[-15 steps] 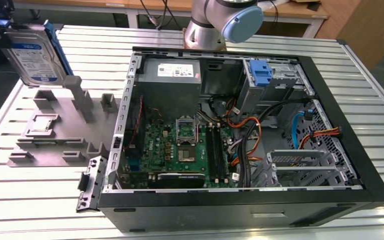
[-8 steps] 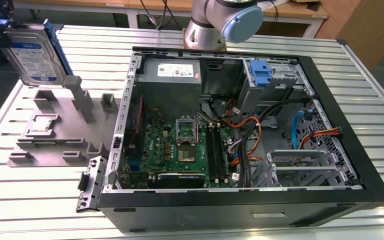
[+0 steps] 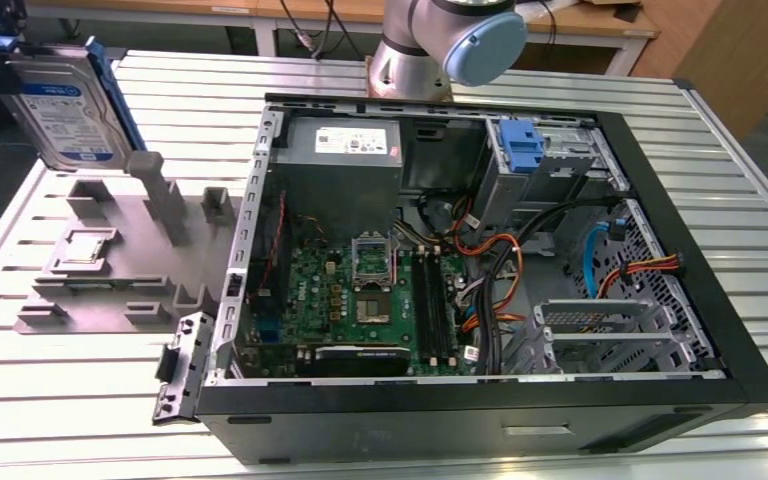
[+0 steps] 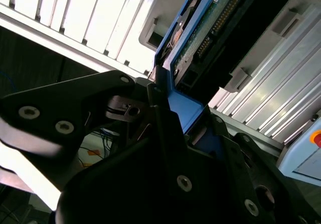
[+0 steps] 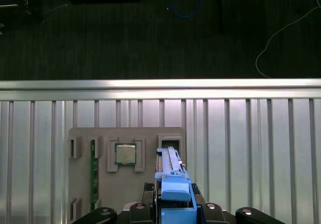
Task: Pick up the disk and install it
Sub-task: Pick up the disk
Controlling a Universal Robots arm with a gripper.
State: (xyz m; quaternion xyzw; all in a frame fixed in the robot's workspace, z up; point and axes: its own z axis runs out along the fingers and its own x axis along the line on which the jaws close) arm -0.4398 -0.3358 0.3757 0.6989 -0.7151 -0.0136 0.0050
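The disk (image 3: 71, 105), silver-grey with a white-and-blue label and blue rails, hangs upright in the air at the exterior view's far left, above the grey fixture (image 3: 104, 290). My gripper (image 3: 4, 55) is shut on its upper end. In the first wrist view the disk's blue rail (image 5: 173, 181) runs out from between the gripper (image 5: 173, 211) toward the fixture (image 5: 150, 133) below. The second wrist view shows the disk's circuit-board side and blue rail (image 4: 200, 38) clamped in the black gripper (image 4: 170, 113).
The open computer case (image 3: 704, 330) lies at the exterior view's right, with a blue bracket (image 3: 524, 145) in its drive bay, a grey power supply (image 3: 344, 140), motherboard and cables. The arm's base (image 3: 418, 50) stands behind it. The fixture holds a processor chip (image 5: 125, 153) and a green memory stick (image 5: 93, 174).
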